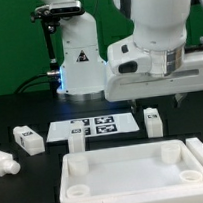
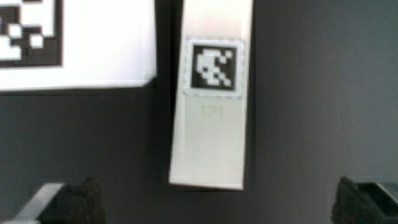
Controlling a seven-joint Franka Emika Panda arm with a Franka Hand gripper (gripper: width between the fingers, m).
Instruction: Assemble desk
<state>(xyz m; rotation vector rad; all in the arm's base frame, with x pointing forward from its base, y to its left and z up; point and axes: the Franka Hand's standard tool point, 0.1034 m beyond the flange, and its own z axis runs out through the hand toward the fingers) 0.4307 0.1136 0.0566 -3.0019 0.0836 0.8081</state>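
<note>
The desk's white rimmed tabletop (image 1: 131, 170) lies at the front, its round corner sockets facing up. One white tagged leg (image 1: 153, 123) lies beside the marker board, on the exterior view's right. My gripper (image 1: 158, 104) hangs open just above this leg. In the wrist view the same leg (image 2: 212, 110) lies lengthwise, its tag facing up. Its near end stops short of the dark fingertips (image 2: 64, 200) of my gripper (image 2: 217, 205), and nothing is between them. Another tagged leg (image 1: 28, 141) lies on the exterior view's left, and a further leg (image 1: 3, 163) sits at the far left edge.
The marker board (image 1: 92, 126) lies flat in the middle, and its corner (image 2: 63, 45) shows in the wrist view. The white robot base (image 1: 80, 56) with a triangle logo stands behind it. A white part (image 1: 202, 156) sits by the tabletop on the exterior view's right.
</note>
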